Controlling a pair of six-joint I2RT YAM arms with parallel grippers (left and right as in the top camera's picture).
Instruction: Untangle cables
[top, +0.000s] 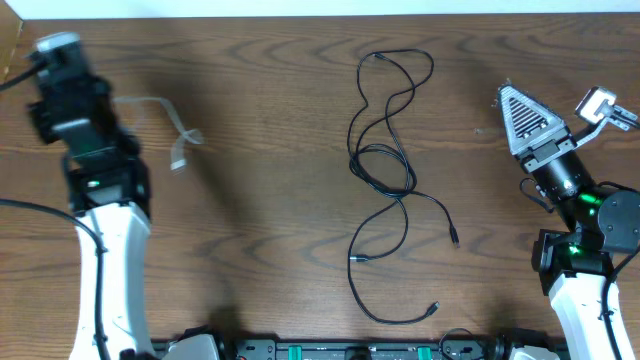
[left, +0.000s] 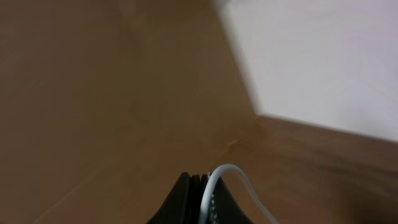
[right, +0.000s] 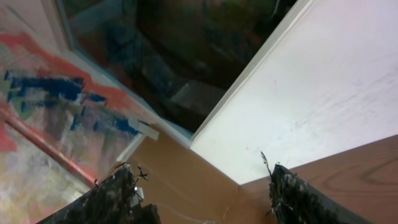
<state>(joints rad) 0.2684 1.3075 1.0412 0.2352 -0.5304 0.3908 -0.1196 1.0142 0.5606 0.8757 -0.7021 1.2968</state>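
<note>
The left gripper (left: 200, 182) was closed tight on the thin white cord (left: 227, 167), which trailed rightward. The right gripper (right: 205, 199) gaped wide, holding nothing. Mid-table, the long, thin black cables (top: 401, 199) lay looped together, stretched from far edge to near edge.

In our overhead view the long cables (top: 385, 165) sprawl down the middle of the counter (top: 270, 230), looping from upper centre to lower centre. The short cable (top: 178, 130) is at upper left, just beside the left arm (top: 100, 230). We've got the right hand (top: 522, 112) over at the right edge, well apart from both.
</note>
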